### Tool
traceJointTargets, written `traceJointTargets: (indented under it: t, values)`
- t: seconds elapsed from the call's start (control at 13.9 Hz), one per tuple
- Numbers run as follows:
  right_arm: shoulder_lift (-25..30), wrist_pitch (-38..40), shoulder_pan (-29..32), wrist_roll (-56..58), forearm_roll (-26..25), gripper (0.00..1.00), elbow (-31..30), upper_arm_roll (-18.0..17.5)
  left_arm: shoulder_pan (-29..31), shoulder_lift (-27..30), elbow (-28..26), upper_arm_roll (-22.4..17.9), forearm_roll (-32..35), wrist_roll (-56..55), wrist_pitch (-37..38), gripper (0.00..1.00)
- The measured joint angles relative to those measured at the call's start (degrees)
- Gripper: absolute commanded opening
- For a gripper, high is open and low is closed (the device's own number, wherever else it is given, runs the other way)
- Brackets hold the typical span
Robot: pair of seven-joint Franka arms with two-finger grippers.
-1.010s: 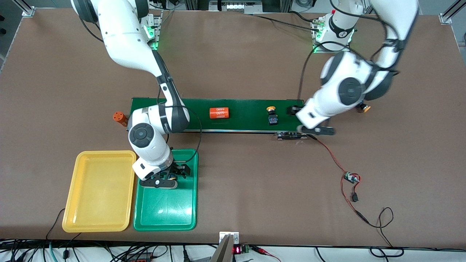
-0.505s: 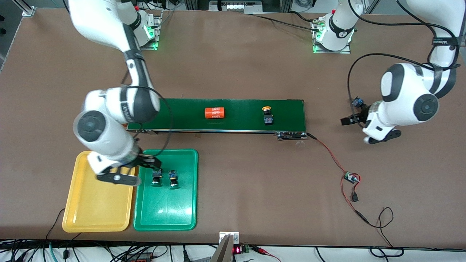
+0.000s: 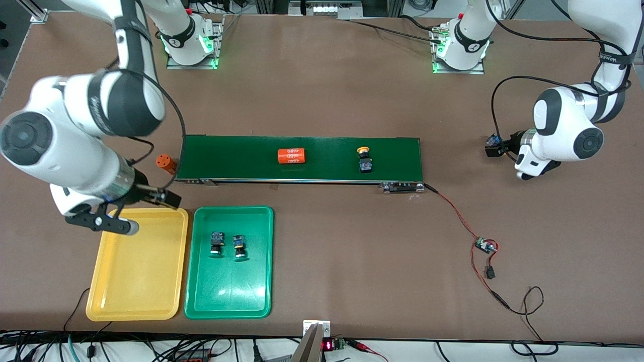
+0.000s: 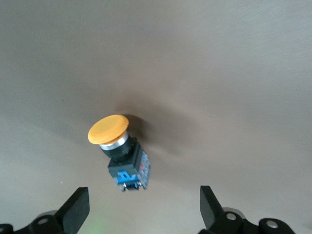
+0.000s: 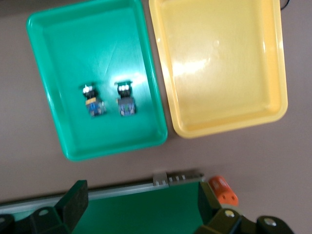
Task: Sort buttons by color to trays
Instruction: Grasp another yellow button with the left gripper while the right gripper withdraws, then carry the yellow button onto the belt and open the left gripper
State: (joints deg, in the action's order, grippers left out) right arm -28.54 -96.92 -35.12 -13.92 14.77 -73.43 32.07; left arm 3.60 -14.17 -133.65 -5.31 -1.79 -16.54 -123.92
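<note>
Two green buttons lie side by side in the green tray, also seen in the right wrist view. The yellow tray beside it holds nothing. One yellow-orange button rides on the conveyor belt. Another yellow-orange button lies on its side on the bare table. My left gripper is open just above it, off the belt's end. My right gripper is open and empty, over the table by the yellow tray's corner.
The dark-green conveyor belt carries an orange "4680" cylinder. A second orange cylinder stands by the belt's end toward the right arm. A red wire and small circuit board lie nearer the front camera.
My right gripper let go of a green button in the green tray and swung away past the yellow tray. My left gripper moved from the belt's end to over the button on the table.
</note>
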Motion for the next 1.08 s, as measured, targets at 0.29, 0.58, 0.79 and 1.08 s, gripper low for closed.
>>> traceJointTargets:
  t: [0.29,0.58,0.79,1.08]
  values:
    - [6.5,-0.9,-0.4,6.2,-4.1,1.0,-8.6,0.0,0.2,2.2,-9.8,0.0,0.0,0.0,-11.1,0.99]
    - [7.0,-1.5,-0.4,7.8,-4.5,1.0,-9.7,0.1,0.2,2.5,-12.0,0.0,0.0,0.0,-17.2,0.86]
    - [7.2,0.7,-0.4,7.9,-4.6,1.0,-8.2,1.4,0.2,2.2,-13.0,0.0,0.0,0.0,-19.4,0.6]
    - [8.6,8.0,-0.2,9.3,-4.6,1.0,-3.6,3.7,0.3,2.3,-13.0,-0.1,0.0,0.0,-19.5,0.19]
